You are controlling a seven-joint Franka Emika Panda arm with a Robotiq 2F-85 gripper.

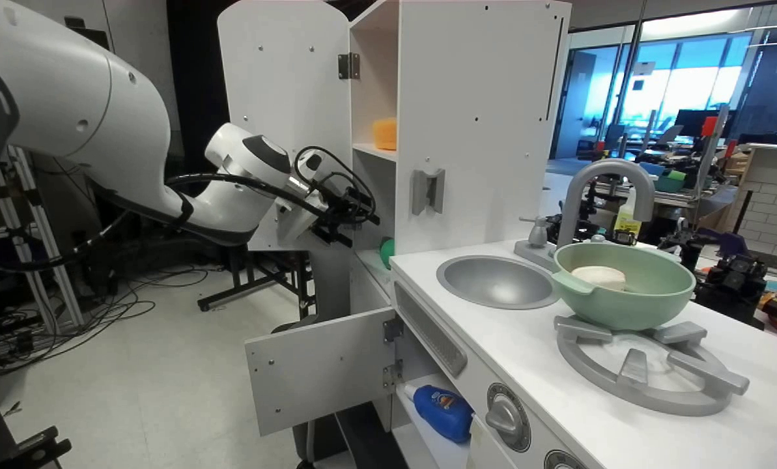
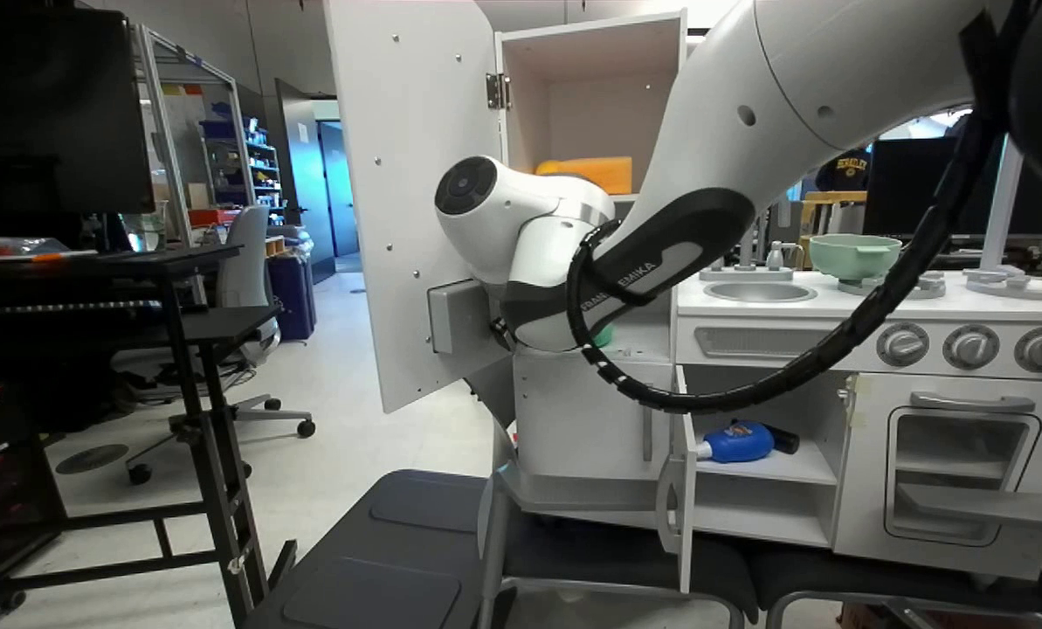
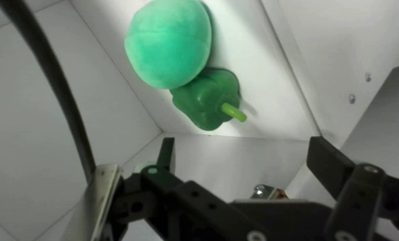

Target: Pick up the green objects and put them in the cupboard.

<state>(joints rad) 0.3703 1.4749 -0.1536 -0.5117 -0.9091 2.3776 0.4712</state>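
As seen from the wrist, have the gripper (image 3: 244, 155) released, with jaws spread well apart. Out past the fingertips (image 3: 167, 154), see a round mint-green piece (image 3: 168, 43) and a dark green pepper (image 3: 207, 97) with a light green stem (image 3: 233, 112), both on the floor of the cupboard (image 1: 482, 169). In wrist view, get the pepper nearer the jaws and the round piece farther out, overlapping it; cannot tell whether touching. In an exterior view, can make out a bit of green (image 1: 387, 254) just below the jaws. In an exterior view, mostly lose the jaws behind the arm (image 2: 800, 87). Above the jaws, see a shelf (image 1: 375, 153) carrying an orange block (image 2: 603, 173). Beside the jaws, see the cupboard door (image 1: 284, 78) swung open. Well below the jaws, see a low door (image 1: 323, 371) standing open in both exterior views, plus a blue bottle (image 1: 443, 412) lying on its side on a lower shelf (image 2: 804, 472). Well apart from the jaws, past the cupboard, see a white counter (image 1: 518, 345) with a grey sink (image 1: 499, 283), a grey faucet (image 1: 613, 168) and a pale green bowl (image 1: 662, 306) on a grey burner ring (image 1: 634, 370), with a whitish item (image 1: 598, 277) in the bowl. On the front below the counter, see a grey control knob (image 1: 505, 417).
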